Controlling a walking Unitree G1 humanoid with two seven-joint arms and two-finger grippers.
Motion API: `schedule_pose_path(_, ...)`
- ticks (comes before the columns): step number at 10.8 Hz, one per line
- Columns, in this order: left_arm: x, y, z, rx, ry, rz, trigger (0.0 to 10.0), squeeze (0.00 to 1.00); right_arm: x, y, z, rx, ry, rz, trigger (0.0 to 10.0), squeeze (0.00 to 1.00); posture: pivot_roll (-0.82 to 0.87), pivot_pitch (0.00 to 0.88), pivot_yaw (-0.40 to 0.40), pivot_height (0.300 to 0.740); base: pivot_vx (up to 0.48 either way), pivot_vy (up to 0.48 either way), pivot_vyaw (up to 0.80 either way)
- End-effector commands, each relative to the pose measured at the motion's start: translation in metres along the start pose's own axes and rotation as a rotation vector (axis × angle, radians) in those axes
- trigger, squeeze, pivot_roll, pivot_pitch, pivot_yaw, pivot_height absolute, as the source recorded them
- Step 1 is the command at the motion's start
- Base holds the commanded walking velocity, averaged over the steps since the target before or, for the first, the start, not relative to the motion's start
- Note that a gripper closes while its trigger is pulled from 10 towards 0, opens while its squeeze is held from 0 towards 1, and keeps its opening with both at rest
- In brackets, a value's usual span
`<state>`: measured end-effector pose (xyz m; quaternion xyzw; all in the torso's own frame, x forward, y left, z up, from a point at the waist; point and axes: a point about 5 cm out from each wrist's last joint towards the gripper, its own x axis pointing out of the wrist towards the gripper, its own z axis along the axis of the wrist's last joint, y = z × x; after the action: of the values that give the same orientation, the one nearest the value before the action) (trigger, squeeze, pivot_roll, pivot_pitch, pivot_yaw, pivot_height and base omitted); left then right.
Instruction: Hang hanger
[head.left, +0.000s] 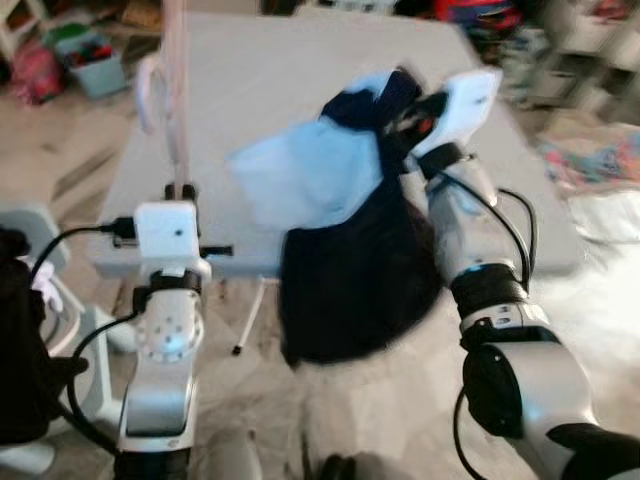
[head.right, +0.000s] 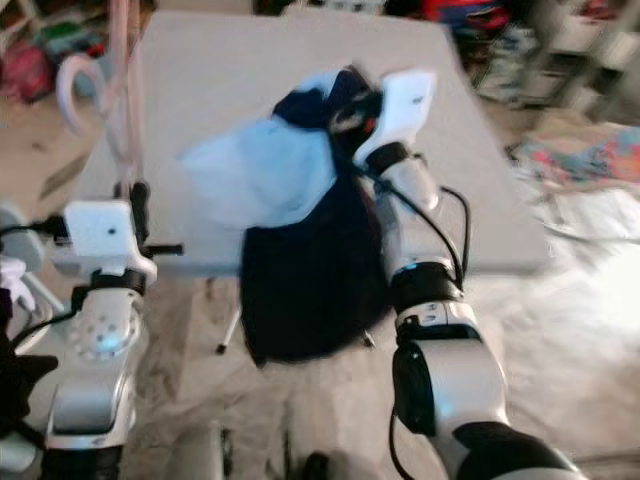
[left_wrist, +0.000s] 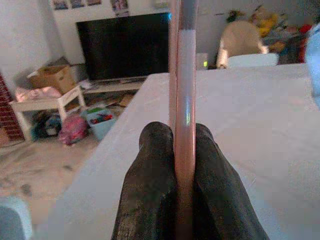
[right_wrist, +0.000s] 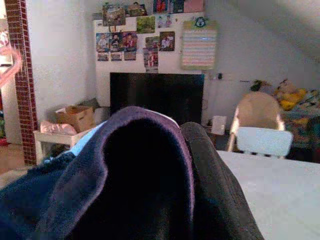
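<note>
A pink plastic hanger (head.left: 172, 90) stands upright at the table's left edge, its hook (head.right: 78, 88) curling to the left. My left gripper (head.left: 183, 190) is shut on the hanger's bar (left_wrist: 183, 150), the black fingers (left_wrist: 150, 185) pressed against both sides. My right gripper (head.left: 405, 125) is shut on a garment (head.left: 340, 250), dark navy with a light blue part (head.left: 310, 175), held up over the table's front edge so it hangs toward the floor. Dark cloth (right_wrist: 125, 170) drapes over the right fingers (right_wrist: 212, 175).
A grey folding table (head.left: 290, 70) lies ahead. Toys and a bin (head.left: 95, 60) clutter the floor at far left, and colourful items (head.left: 600, 150) lie at right. A black TV (right_wrist: 155, 95), a cardboard box (left_wrist: 50, 77) and a chair (right_wrist: 260, 125) stand across the room.
</note>
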<state>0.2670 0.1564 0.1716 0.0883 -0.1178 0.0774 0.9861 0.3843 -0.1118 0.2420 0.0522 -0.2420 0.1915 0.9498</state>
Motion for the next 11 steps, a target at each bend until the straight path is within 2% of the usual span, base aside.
schedule_pose_path(1, 0.002, 0.003, 0.004, -0.009, -0.014, 0.012, 10.0, 0.0, 0.008, 0.003, 0.016, 0.006, -0.055, 0.007, 10.0, 0.0, 0.08, 0.102, -0.088, 0.74, 0.461, 0.0, 0.0)
schedule_pose_path(4, 0.0, 0.001, 0.001, 0.002, 0.003, 0.025, 10.0, 0.0, 0.005, 0.007, 0.015, 0.006, -0.039, 0.022, 10.0, 0.0, 0.08, 0.103, -0.095, 0.74, 0.425, 0.0, 0.0)
schedule_pose_path(6, 0.0, 0.0, -0.001, 0.019, 0.011, 0.04, 10.0, 0.0, 0.007, 0.01, 0.013, 0.017, -0.024, 0.025, 10.0, 0.0, 0.08, 0.101, -0.096, 0.74, 0.0, 0.0, 0.0)
schedule_pose_path(8, 0.0, -0.002, -0.002, 0.022, 0.014, 0.049, 10.0, 0.0, 0.031, 0.019, 0.02, 0.021, -0.024, 0.051, 10.0, 0.0, 0.09, 0.096, -0.106, 0.74, 0.0, 0.0, 0.0)
schedule_pose_path(9, 0.0, -0.003, -0.001, 0.021, 0.007, 0.063, 10.0, 0.0, 0.058, 0.02, 0.045, 0.088, -0.066, -0.027, 10.0, 0.0, 0.09, 0.093, -0.119, 0.74, 0.0, 0.0, 0.0)
schedule_pose_path(11, -0.002, -0.001, -0.001, 0.03, 0.005, 0.088, 10.0, 0.0, 0.088, 0.036, 0.091, 0.148, -0.188, -0.028, 10.0, 0.0, 0.11, 0.081, -0.133, 0.74, 0.0, 0.0, 0.0)
